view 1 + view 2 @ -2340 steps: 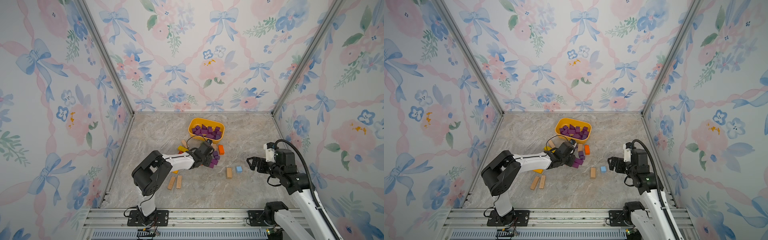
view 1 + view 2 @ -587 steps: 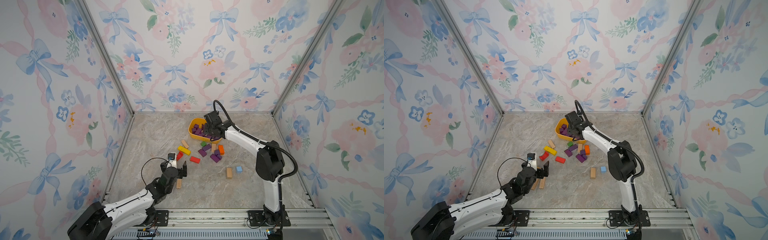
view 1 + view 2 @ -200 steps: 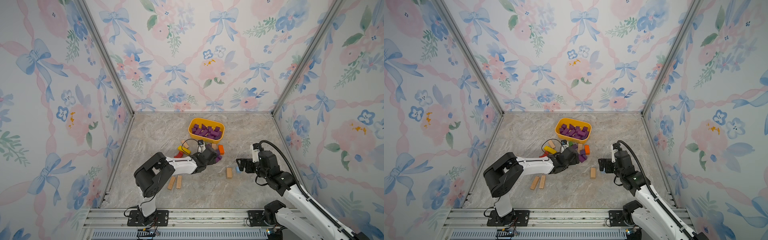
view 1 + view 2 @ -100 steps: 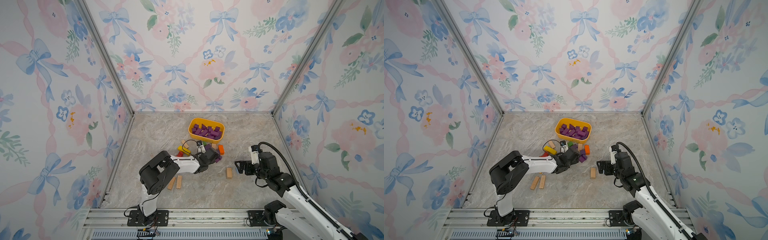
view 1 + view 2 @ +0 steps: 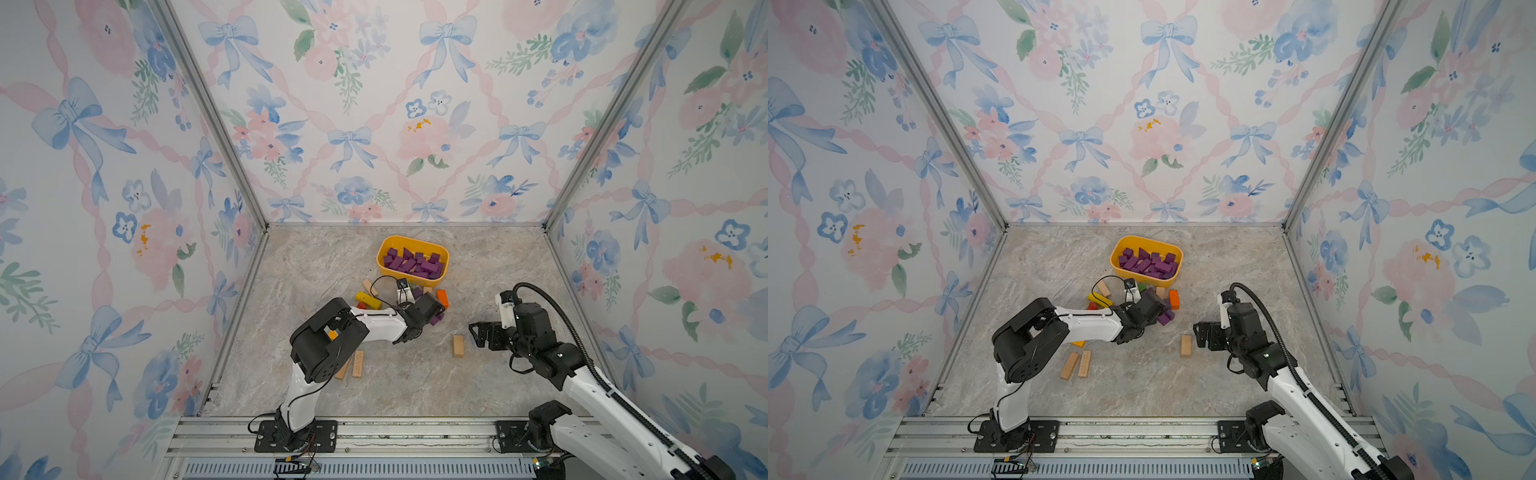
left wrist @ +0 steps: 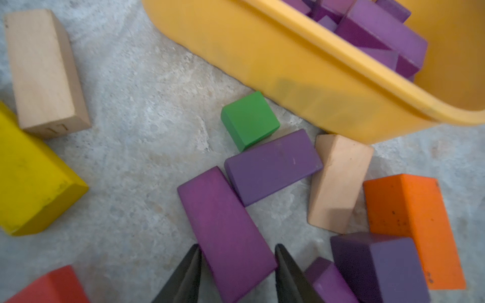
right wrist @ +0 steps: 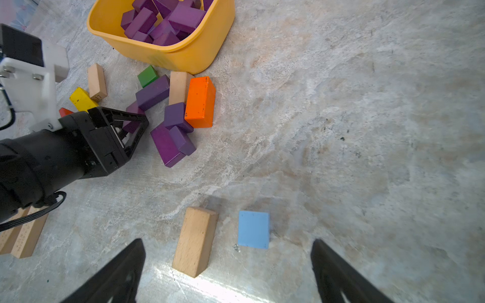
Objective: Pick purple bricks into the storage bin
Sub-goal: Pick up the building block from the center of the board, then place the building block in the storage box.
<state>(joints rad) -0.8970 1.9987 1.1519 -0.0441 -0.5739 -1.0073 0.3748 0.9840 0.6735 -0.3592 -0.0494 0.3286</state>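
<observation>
**Left arm is closing on a purple brick, right one is just hovering**

The left arm (image 5: pixel 374 324) is stretched low across the marble floor (image 5: pixel 332 257), with its wrist tipped down just in front of the storage bin (image 5: pixel 444 254). The left gripper (image 6: pixel 237 248) has its jaws closing on the long sides of one purple brick (image 6: pixel 223 225).

The right arm (image 5: pixel 582 382) is bent. The right gripper (image 7: pixel 227 245) is spread wide, hovering over a tan block (image 7: pixel 195 241) and a light blue block (image 7: pixel 253 229) and touching neither.

The only writing I can spot is a tiny stamp on the end of a tan bar (image 7: pixel 96 81). It looks like 17.

The bin is yellow and sits near the back wall, heaped with matte dark purple bricks (image 7: pixel 162 21). A few more lie loose right in front of it, next to an orange block (image 7: pixel 200 101).
</observation>
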